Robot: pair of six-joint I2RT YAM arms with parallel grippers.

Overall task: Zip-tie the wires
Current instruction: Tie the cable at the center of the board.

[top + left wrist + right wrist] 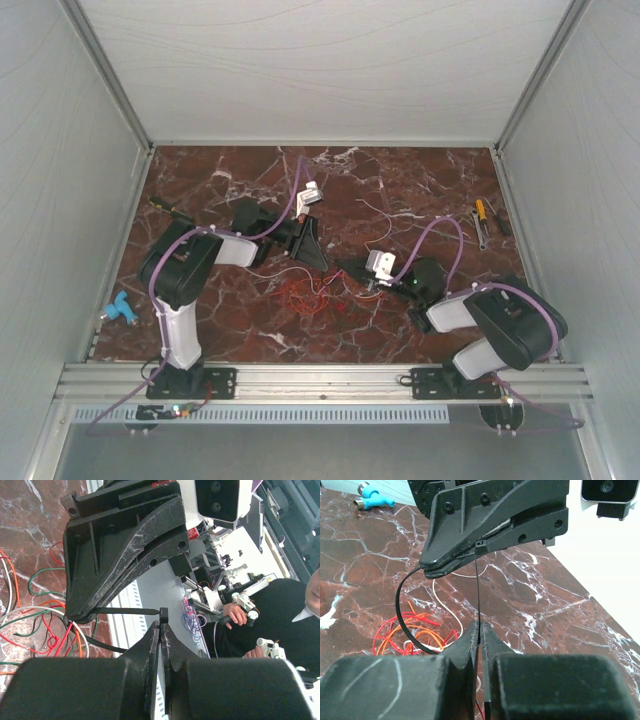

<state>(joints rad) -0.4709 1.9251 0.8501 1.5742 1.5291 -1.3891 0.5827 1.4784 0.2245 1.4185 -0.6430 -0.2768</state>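
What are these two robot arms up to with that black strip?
A black zip tie is held at both ends. The left gripper pinches its head end; the right gripper pinches the tail, already threaded through the head. The loop is wide, above the red, orange and white wires on the table; whether it encircles them is unclear.

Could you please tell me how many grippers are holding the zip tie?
2: the left gripper grips the zip tie near its head; the right gripper pinches its tail.

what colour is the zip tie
Black: the zip tie is a thin, plain looped strip, clearest in the right wrist view.
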